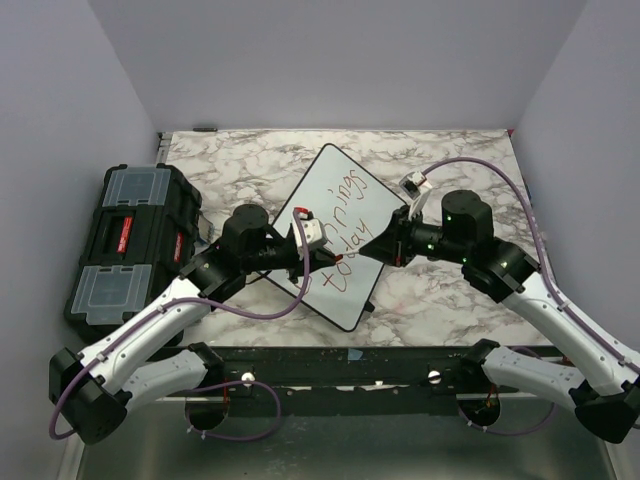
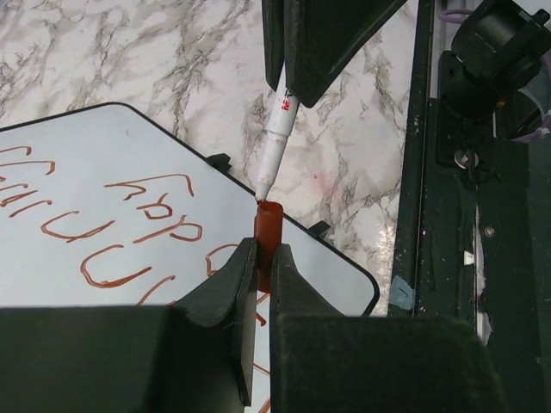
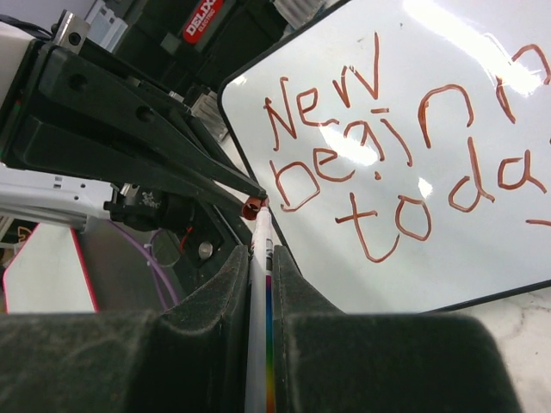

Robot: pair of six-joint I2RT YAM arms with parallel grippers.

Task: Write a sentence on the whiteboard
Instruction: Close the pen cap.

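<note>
Whiteboard [image 3: 482, 258]: smooth, glossy white face throwing bright glare, thin black frame; the sentence [image 3: 370, 155] sits on it as red ink. Table [image 2: 129, 52]: smooth marble-look top, grey veins, low sheen; toolbox [image 1: 130, 240] black plastic with clear lids. Left gripper [image 2: 263, 249] and right gripper [image 3: 260, 258]: matt black, finely grained plastic; marker [image 2: 274, 142] smooth white plastic, cap [image 2: 269, 228] shiny red plastic.

Whiteboard [image 1: 320, 185] white, black frame; sentence [image 3: 370, 163] red. Counter [image 1: 450, 300] white marble, grey veins. Toolbox [image 1: 135, 215] black, red label. Marker [image 2: 275, 138] white, cap [image 2: 269, 225] red.
</note>
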